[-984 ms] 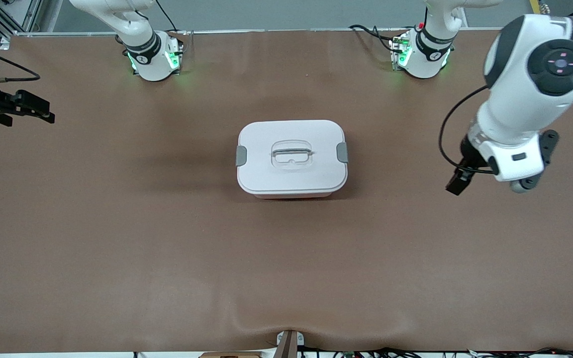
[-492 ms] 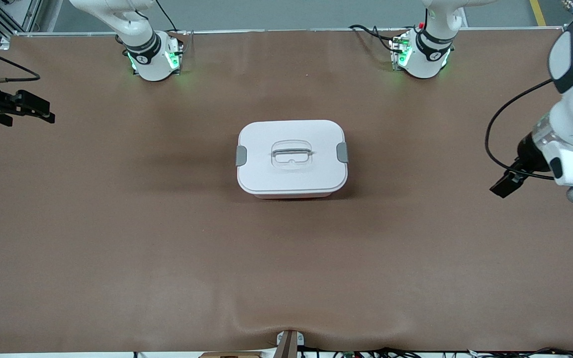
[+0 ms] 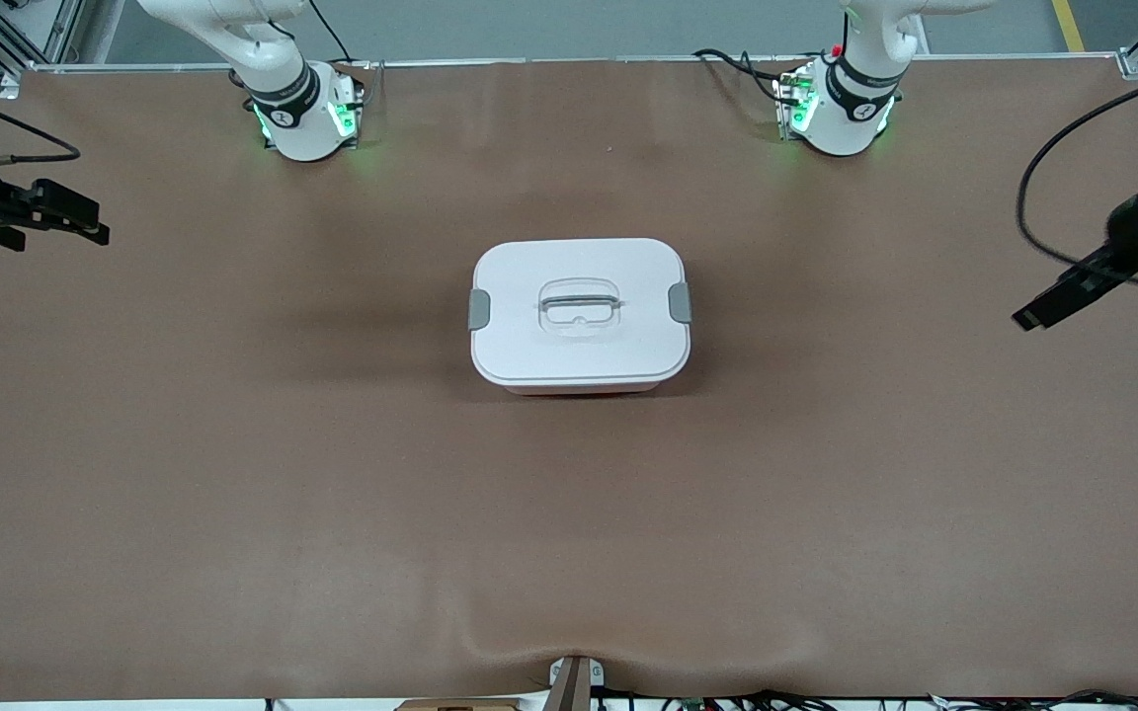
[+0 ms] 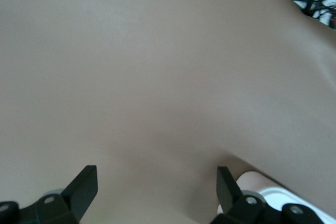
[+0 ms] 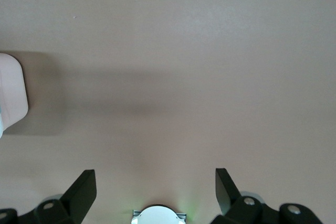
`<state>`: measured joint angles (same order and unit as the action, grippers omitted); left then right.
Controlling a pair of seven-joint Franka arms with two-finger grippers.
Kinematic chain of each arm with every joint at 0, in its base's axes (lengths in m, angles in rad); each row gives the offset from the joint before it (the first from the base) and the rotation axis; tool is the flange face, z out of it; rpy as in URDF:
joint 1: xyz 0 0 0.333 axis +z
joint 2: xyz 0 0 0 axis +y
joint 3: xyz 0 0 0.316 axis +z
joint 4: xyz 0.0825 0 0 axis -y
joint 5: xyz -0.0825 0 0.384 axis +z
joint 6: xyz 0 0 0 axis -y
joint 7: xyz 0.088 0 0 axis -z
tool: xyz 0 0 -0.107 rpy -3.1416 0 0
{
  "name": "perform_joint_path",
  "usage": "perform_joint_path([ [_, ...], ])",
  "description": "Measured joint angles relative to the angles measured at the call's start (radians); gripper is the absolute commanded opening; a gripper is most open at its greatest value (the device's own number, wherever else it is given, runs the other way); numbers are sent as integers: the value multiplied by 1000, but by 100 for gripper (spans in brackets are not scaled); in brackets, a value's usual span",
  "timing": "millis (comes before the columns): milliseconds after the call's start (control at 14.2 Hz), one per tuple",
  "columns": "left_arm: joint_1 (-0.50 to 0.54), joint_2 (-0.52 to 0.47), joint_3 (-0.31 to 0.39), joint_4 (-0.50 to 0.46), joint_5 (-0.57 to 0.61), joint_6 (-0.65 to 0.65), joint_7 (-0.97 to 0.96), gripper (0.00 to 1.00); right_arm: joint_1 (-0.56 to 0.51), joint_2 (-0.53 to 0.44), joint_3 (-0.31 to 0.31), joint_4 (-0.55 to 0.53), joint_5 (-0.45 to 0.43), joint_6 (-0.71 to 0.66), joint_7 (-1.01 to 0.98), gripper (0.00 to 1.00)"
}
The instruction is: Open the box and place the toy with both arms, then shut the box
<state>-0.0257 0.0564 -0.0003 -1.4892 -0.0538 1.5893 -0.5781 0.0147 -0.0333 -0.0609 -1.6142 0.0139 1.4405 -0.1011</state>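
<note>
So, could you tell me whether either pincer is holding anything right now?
Nothing is held: the left pincer and right pincer are both open and empty over the bare brown table.

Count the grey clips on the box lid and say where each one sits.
2. One grey clip sits on the lid's edge toward the right arm's end of the table; the other sits on the edge toward the left arm's end. None seems hidden.
</note>
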Motion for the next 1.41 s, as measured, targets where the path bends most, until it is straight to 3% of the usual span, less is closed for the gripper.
perform_joint_path([
  [281, 2, -35, 44, 0, -9, -52, 181, 100, 0, 0, 0, 0, 0, 12, 0, 100],
  [773, 0, -86, 44, 0, 13, -185, 371, 100, 0, 0, 0, 0, 0, 31, 0, 100],
  [1406, -2, -130, -72, -17, 125, -218, 419, 100, 1, 2, 2, -7, 0, 50, 0, 100],
])
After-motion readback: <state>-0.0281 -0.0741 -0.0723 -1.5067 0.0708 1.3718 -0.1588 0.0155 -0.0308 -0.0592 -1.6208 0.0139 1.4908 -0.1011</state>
